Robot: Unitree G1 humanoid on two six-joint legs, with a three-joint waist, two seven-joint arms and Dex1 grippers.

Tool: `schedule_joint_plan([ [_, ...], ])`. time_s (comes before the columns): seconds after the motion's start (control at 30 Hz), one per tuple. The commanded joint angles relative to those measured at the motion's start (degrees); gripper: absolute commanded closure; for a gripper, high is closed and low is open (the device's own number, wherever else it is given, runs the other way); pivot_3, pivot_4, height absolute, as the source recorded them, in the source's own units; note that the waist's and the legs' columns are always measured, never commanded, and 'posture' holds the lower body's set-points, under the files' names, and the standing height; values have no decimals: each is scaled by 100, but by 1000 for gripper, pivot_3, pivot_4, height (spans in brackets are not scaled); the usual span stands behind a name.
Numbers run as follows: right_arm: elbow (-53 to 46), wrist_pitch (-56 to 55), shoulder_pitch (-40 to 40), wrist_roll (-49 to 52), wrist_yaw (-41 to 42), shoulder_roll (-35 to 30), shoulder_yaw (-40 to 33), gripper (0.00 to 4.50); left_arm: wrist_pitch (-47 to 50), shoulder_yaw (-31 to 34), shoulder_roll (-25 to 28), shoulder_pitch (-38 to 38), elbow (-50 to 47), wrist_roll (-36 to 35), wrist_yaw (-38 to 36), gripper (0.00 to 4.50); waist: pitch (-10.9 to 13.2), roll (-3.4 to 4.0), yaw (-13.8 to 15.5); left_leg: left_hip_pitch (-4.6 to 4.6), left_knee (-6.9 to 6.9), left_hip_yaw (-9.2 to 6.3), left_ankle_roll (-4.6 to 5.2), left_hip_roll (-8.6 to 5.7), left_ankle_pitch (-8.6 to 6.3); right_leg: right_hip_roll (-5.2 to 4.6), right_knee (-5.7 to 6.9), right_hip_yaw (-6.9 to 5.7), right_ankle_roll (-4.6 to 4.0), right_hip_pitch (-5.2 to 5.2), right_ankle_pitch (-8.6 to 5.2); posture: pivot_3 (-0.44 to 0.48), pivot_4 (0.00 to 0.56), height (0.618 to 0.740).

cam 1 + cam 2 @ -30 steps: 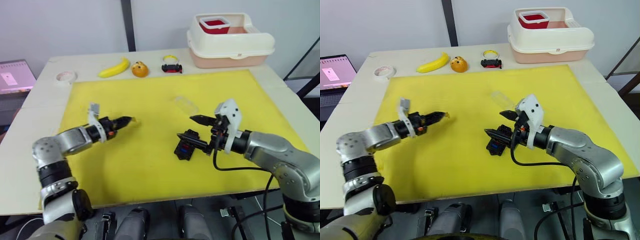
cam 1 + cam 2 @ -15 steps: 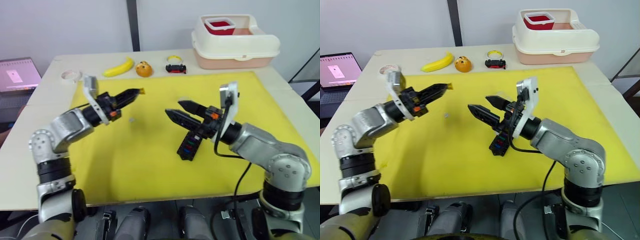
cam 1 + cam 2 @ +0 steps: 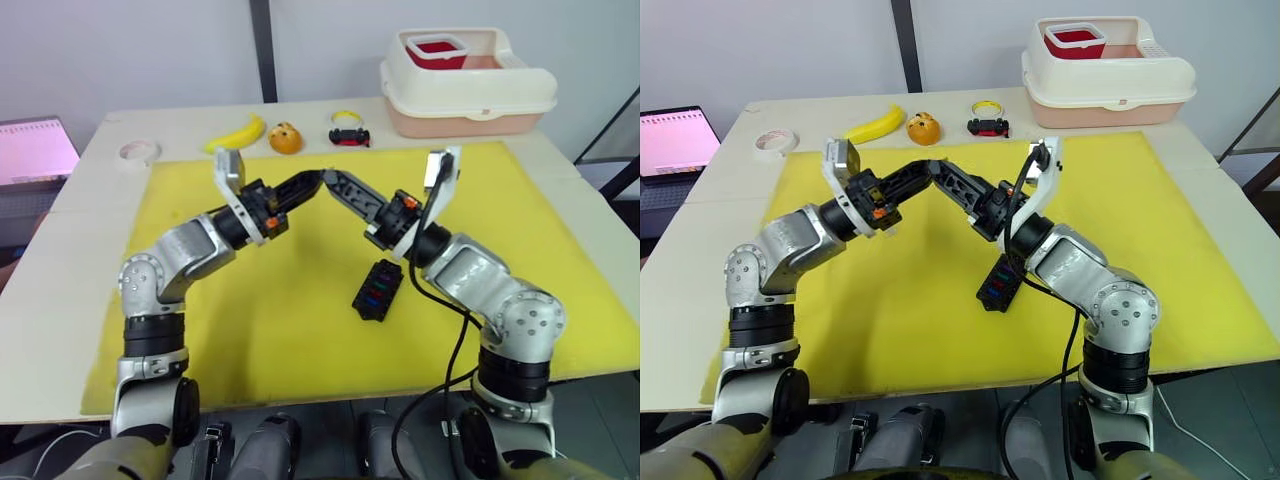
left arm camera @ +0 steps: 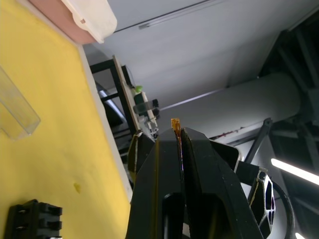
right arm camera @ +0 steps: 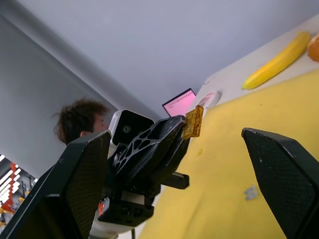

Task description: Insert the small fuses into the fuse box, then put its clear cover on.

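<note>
While pinched in left jaws (image 5: 185, 130), olive-yellow fuse (image 5: 194, 122) between parted right jaws (image 5: 189, 184)

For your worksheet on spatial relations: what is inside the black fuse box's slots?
Blue and red fuses sit in the fuse box; the far slots are too small to judge.

Black fuse box (image 3: 378, 290) flat on mat, partly filled
</note>
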Motion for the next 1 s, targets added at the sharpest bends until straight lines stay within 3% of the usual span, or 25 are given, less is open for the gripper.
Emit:
schedule_joint_plan([
  [0.03, -108, -188, -60, 124, -65, 34, 39, 835, -131, -58, -7, -73, -119, -118, -138, 4500, 0, 0, -1, 0, 0, 0, 0, 0, 0, 0, 0, 0, 0, 0, 0, 0, 150, 740],
  [0.07, -113, -205, -48, 121, -75, 20, 62, 1291, -149, -77, 1, -63, -122, -118, -148, 4500, 0, 0, -5, 0, 0, 0, 0, 0, 0, 0, 0, 0, 0, 0, 0, 0, 150, 740],
  [0.53, -209, -525, 69, 460, -299, -32, 127, 1291, -162, -106, -37, 53, -207, -118, -127, 4500, 0, 0, -14, 0, 0, 0, 0, 0, 0, 1, 0, 0, 0, 0, 0, 0, 150, 740],
  [0.67, -195, -551, 63, 518, -315, -86, 155, 2522, -186, -126, -38, 45, -183, -118, -124, 4500, 0, 0, -15, 0, 0, 0, 0, 0, 0, 1, 0, 0, 0, 0, 0, 0, 150, 740],
  [1.0, -179, -582, 44, 541, -332, -160, 213, 2522, -233, -191, -52, 26, -159, -118, -141, 4500, 0, 0, -16, 0, -1, 0, 0, 1, 0, 1, -1, 0, 0, 0, 0, 0, 150, 740],
])
